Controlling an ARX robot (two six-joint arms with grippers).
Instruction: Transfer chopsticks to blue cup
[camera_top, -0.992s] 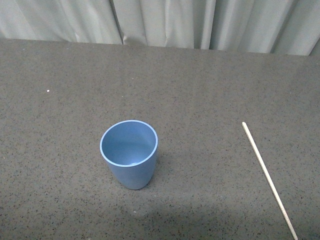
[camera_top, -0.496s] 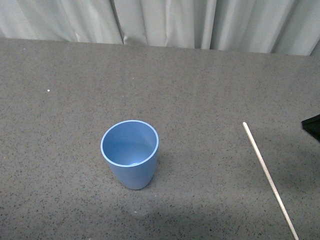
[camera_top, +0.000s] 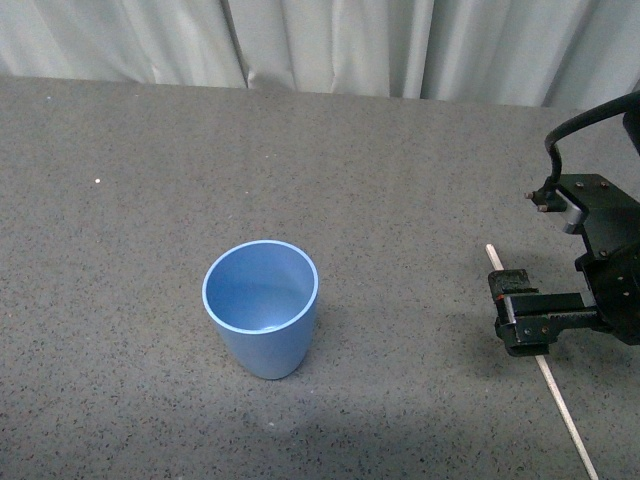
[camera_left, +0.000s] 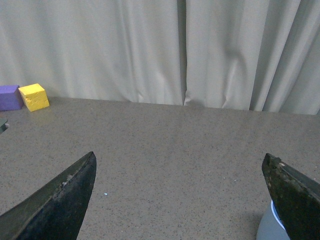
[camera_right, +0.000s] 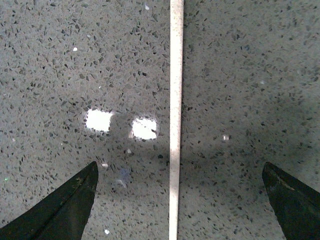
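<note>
The blue cup (camera_top: 261, 305) stands upright and empty on the dark speckled table, left of centre in the front view. Its edge shows in the left wrist view (camera_left: 266, 228), beside one finger. The chopstick (camera_top: 566, 415) lies flat on the table at the right, well apart from the cup. My right gripper (camera_top: 512, 312) hovers over its far half, open and empty. In the right wrist view the chopstick (camera_right: 176, 115) runs straight between the spread fingers of the right gripper (camera_right: 179, 200). My left gripper (camera_left: 179, 165) is open and empty above the table, and is out of the front view.
A grey curtain (camera_top: 330, 45) hangs along the table's far edge. A yellow block (camera_left: 34, 96) and a purple block (camera_left: 9, 97) sit by the curtain in the left wrist view. Two bright light reflections (camera_right: 120, 124) lie on the table beside the chopstick.
My right arm has come into the front view from the right and now sits over the chopstick. The cup and the chopstick have not moved.
</note>
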